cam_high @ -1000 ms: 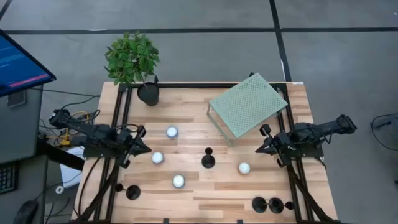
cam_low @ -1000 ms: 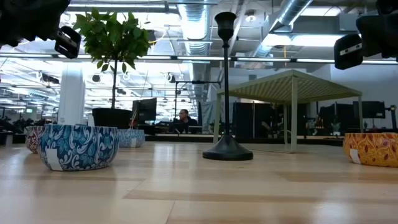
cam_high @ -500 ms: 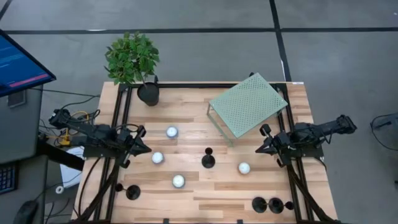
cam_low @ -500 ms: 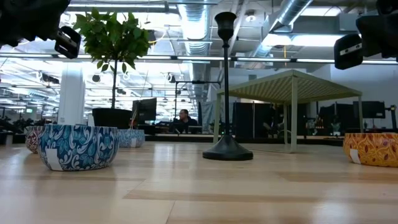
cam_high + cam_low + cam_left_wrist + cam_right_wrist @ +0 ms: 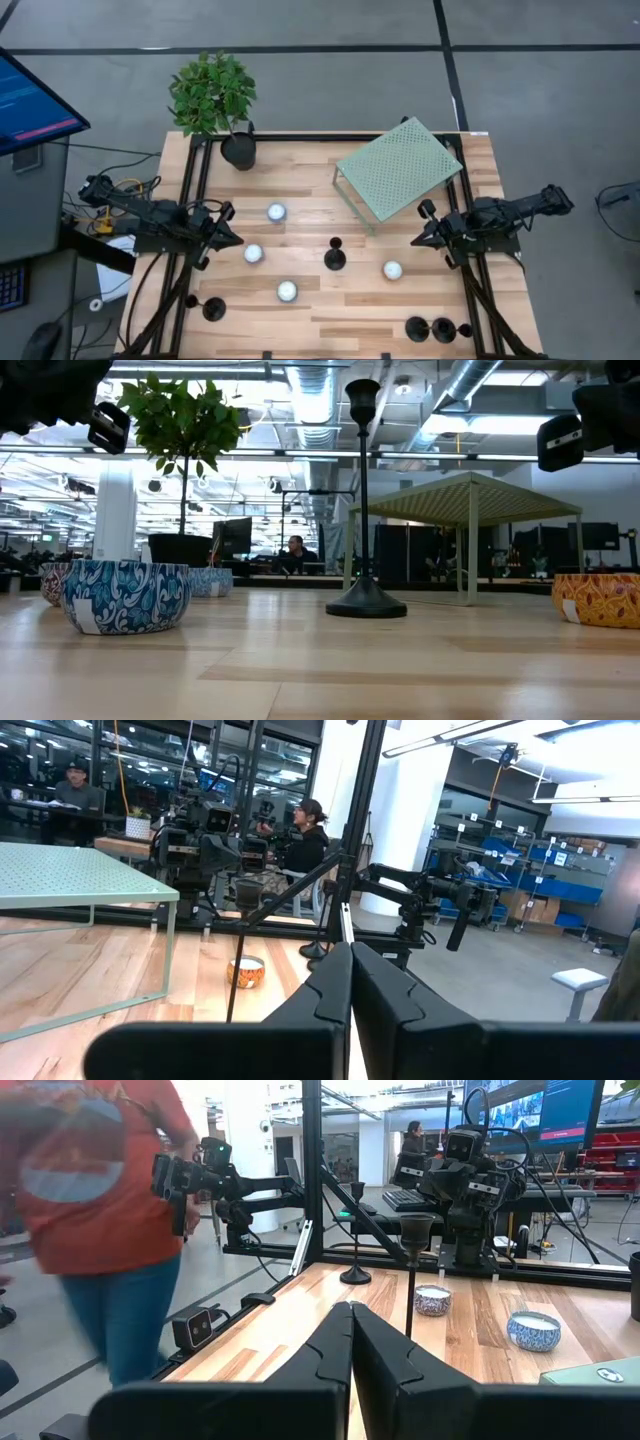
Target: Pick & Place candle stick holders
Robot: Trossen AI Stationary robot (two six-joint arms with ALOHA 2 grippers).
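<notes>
Front edge: three matte-black candle stick holders, disc bases under thin stems — one (image 5: 213, 308) at the left front of the plank-wood desk (image 5: 330, 310), two (image 5: 418, 327) (image 5: 443, 329) side by side at the right front.
Mid-desk: a fourth, tall-stemmed holder (image 5: 335, 258) stands alone at centre; the low view shows its flared base and small cup (image 5: 362, 390).
Tealights: four round candles (image 5: 287, 291) ring it; the low and wrist views reveal patterned tins, blue-and-white (image 5: 125, 596) and orange (image 5: 598, 599).
Left gripper (image 5: 232, 238): hovers over the desk's left side, fingers (image 5: 330, 990) pressed together, holding nothing.
Right gripper (image 5: 420, 239): hovers over the right side, fingers (image 5: 337, 1345) likewise clenched and empty.
Far side: a pale-green perforated metal stand (image 5: 398, 167) and one potted plant (image 5: 215, 95).
Beyond: the right wrist view catches a blurred person (image 5: 110, 1220) in an orange shirt.
</notes>
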